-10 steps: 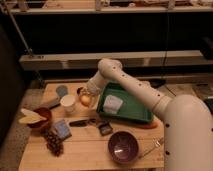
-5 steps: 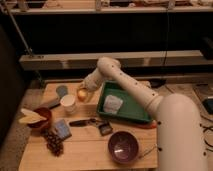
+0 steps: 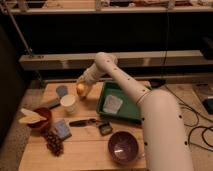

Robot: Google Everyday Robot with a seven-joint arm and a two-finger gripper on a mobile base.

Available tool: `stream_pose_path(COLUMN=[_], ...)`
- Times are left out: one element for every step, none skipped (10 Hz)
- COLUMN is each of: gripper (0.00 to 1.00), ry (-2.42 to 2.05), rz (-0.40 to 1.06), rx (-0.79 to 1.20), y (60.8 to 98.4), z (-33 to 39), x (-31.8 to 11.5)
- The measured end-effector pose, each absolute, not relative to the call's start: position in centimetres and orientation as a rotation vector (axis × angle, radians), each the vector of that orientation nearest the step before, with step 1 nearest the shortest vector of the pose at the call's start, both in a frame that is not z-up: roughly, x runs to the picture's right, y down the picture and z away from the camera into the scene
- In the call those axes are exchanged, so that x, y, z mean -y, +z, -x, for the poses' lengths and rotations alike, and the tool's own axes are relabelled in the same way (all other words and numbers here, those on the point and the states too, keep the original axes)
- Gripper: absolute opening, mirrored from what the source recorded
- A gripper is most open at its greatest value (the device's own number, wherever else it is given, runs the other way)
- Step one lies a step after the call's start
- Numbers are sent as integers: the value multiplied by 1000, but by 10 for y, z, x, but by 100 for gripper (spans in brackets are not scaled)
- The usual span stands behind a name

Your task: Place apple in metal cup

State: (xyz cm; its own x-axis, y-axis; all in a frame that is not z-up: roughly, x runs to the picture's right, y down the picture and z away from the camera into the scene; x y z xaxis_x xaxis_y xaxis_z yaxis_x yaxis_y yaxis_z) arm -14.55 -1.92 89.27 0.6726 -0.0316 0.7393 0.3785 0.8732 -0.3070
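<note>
The apple (image 3: 80, 89), small, round and yellow-orange, hangs above the back left of the wooden table (image 3: 85, 150). My gripper (image 3: 82, 86) is shut on it, the white arm reaching in from the right. Just below and to the left stands the white cup (image 3: 68, 103), with the blue-grey cup (image 3: 62, 90) behind it. A dark grey shape (image 3: 50, 103) lies left of the white cup; I cannot tell whether it is the metal cup.
A green tray (image 3: 131, 116) holding a white packet (image 3: 112, 104) sits right of the apple. A purple bowl (image 3: 122, 146) is at the front, a red bowl (image 3: 36, 120) and dark grapes (image 3: 52, 142) at the left, and a dark utensil (image 3: 85, 121) mid-table.
The gripper has carried the apple up and a little to the left, away from the tray's edge and toward the cups.
</note>
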Motion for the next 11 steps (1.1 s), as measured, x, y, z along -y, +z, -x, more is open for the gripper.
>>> stream_pose_path(gripper=[0, 0, 0, 0, 0, 0, 0, 0, 0, 0, 0], ry=[-222, -216, -213, -224, -230, -239, -244, -245, -240, -234, -231], rz=[470, 474, 478, 480, 479, 482, 487, 491, 496, 502, 506], rx=[806, 805, 804, 807, 804, 800, 803, 806, 805, 805, 806], y=[899, 902, 906, 908, 909, 911, 912, 913, 916, 919, 920], z=[146, 147, 150, 163, 166, 168, 172, 173, 171, 167, 165], x=[19, 20, 21, 24, 31, 37, 39, 39, 41, 40, 39])
